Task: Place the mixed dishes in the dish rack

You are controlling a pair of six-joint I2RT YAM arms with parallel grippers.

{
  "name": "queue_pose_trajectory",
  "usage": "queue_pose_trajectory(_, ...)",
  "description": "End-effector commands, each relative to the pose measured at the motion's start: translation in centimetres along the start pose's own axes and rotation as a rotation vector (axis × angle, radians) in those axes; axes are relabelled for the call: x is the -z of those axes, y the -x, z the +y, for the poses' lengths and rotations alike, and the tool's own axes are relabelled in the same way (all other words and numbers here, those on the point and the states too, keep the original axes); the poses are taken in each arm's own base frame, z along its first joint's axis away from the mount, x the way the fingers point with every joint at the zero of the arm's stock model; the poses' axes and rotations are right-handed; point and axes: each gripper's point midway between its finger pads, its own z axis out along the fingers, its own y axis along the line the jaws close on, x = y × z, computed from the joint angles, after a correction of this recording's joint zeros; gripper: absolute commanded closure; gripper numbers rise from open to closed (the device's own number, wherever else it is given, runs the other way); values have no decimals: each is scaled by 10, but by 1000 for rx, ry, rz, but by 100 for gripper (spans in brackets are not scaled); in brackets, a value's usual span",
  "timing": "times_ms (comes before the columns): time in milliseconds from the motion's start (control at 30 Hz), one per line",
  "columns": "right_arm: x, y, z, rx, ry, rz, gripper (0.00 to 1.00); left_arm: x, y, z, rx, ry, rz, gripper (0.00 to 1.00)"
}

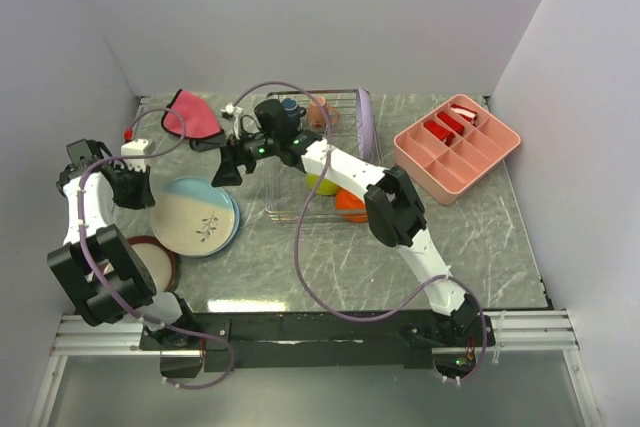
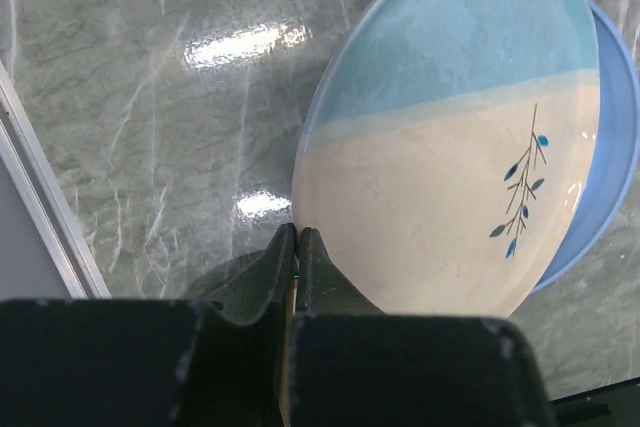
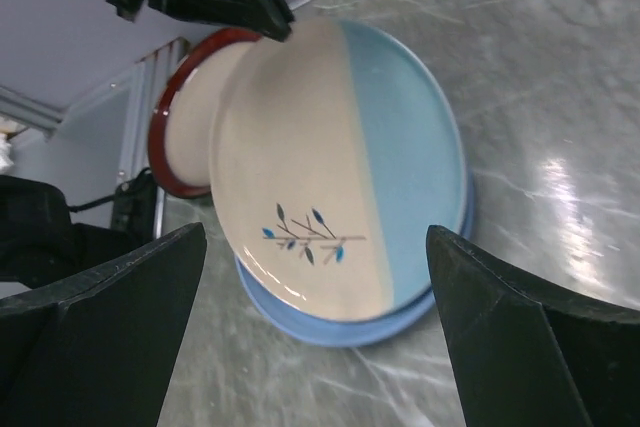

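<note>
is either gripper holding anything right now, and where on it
The left gripper looks pinched on the rim of the light-blue plate, tipping it up off the blue plate beneath. The right gripper is open and holds nothing.

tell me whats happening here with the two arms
Dishes are being loaded into the rack. The left pincer, shut, is at the rim of the light-blue plate on the table; the right pincer hangs open over that plate. The rack already holds the mug, cup, green bowl, orange bowl and lavender plate. The red-rimmed plate is not yet in.
</note>
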Motion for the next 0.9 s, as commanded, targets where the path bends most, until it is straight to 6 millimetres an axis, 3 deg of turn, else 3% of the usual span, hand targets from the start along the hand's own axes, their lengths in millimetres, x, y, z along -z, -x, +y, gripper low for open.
queue_pose_trajectory(0,-31,13,33,9,94,-62,2,8,11,-11,-100,-42,-74,99)
queue_pose_trajectory(233,-47,4,17,39,103,-82,0,26,34,-23,-311,-52,-213,99)
queue_pose_trajectory(433,-49,0,2,45,100,-87,0,32,44,-19,-429,-78,-193,99)
queue_pose_trajectory(533,-47,9,2,60,109,-107,0,30,44,-18,-460,-98,-184,99)
queue_pose_trajectory(667,-26,33,1,80,113,-177,2,27,37,-18,-495,-103,-161,99)
queue_pose_trajectory(867,-34,29,-17,138,78,-155,0,39,58,-32,-548,-162,-236,99)
